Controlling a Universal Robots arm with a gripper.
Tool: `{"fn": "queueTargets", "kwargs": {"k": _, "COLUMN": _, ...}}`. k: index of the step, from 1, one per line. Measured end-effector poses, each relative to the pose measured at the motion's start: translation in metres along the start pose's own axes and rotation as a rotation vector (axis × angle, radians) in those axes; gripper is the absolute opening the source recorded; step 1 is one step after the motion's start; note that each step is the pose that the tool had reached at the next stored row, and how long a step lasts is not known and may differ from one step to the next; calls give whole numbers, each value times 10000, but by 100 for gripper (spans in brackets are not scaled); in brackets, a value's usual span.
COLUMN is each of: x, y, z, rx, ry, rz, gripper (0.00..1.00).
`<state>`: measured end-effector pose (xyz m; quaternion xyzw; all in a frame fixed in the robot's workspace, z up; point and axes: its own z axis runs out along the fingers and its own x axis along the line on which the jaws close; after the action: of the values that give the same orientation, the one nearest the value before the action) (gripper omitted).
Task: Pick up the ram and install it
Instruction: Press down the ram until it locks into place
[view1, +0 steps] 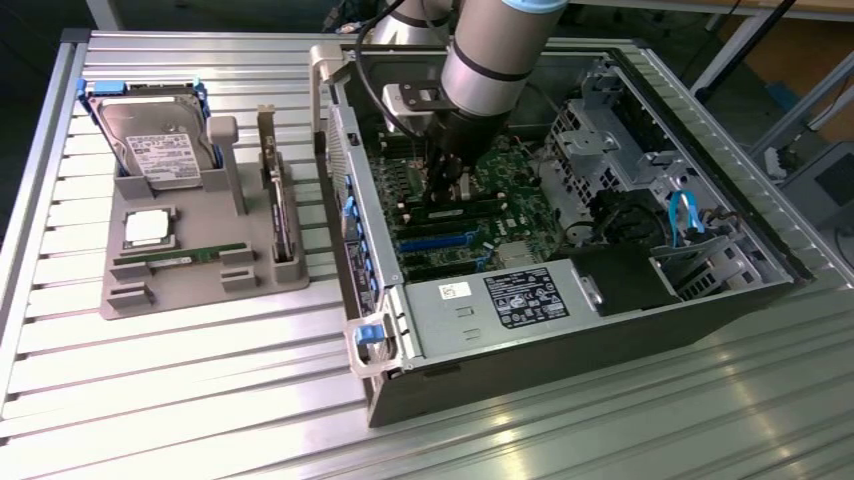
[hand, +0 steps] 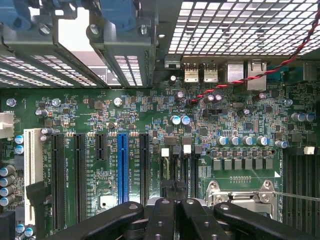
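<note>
Looking at the ram (view1: 180, 257): it's lying on the grey tray (view1: 187, 288), 9 o'clock from the computer case (view1: 561, 350). Probably light, stiff and fragile, so I'd pinch its long edges mid-length. The gripper (view1: 447, 190) hovers over the motherboard (hand: 240, 115); can't tell if it's open or closed.

The arm (view1: 487, 60) is held pointing straight down, and the gripper (view1: 447, 185) is kept low, its fingers (hand: 165, 220) pressed close together.

Green motherboard (hand: 150, 115), blue slot (hand: 122, 170)
</note>
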<state>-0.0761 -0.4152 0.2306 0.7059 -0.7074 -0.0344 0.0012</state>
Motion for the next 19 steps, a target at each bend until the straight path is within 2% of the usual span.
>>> {"fn": "queueTargets", "kwargs": {"k": 19, "x": 1, "y": -1, "z": 11, "rx": 0, "ry": 0, "rz": 0, "gripper": 10}}
